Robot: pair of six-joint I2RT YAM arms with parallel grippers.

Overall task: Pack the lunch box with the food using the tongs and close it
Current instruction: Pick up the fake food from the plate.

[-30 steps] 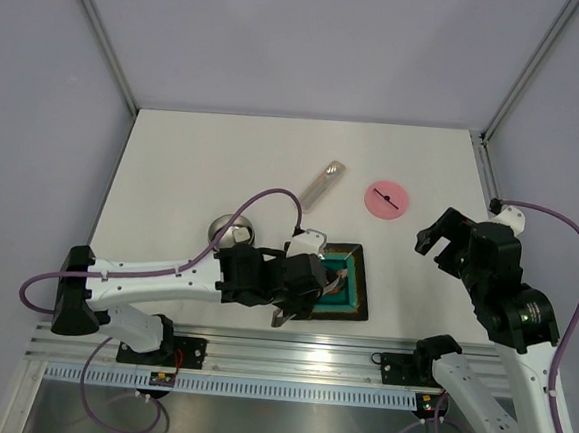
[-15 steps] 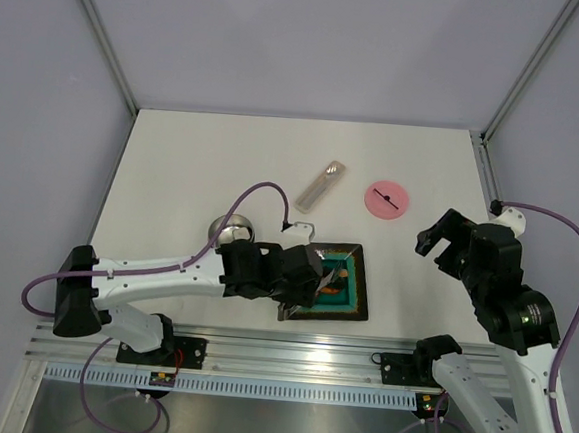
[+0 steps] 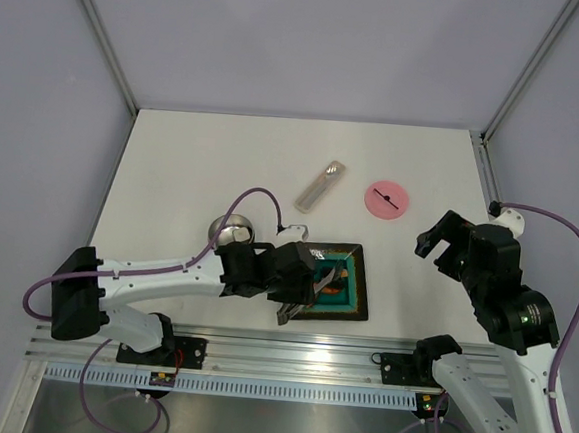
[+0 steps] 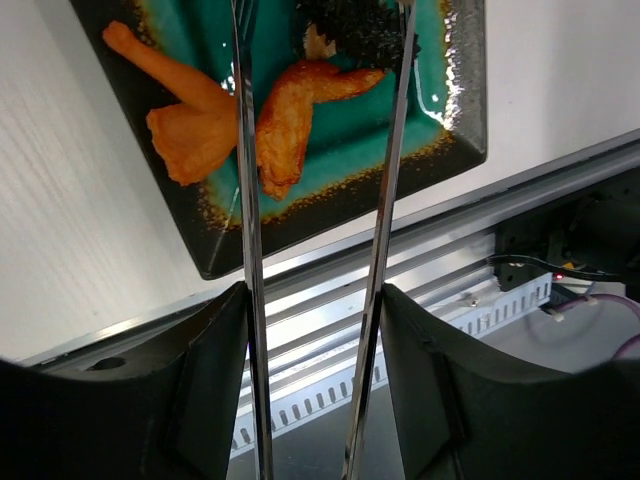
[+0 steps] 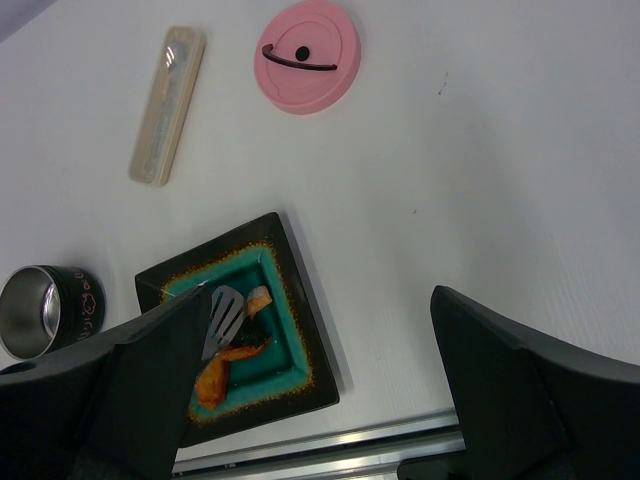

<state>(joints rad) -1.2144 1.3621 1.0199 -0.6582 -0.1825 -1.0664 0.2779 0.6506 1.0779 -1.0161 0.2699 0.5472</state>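
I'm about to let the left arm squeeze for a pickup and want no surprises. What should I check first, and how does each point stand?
1. Grip on the tongs by the left gripper: ok, one arm rests against each finger.
2. Food between the tong arms: ok, an orange piece lies between them on the teal plate.
3. Tips low enough to grip: cannot tell, no view shows their height.
4. The lunch box open: ok, its pink lid lies well apart from it.
5. The right gripper out of the way: ok, open, off to the right of the plate.
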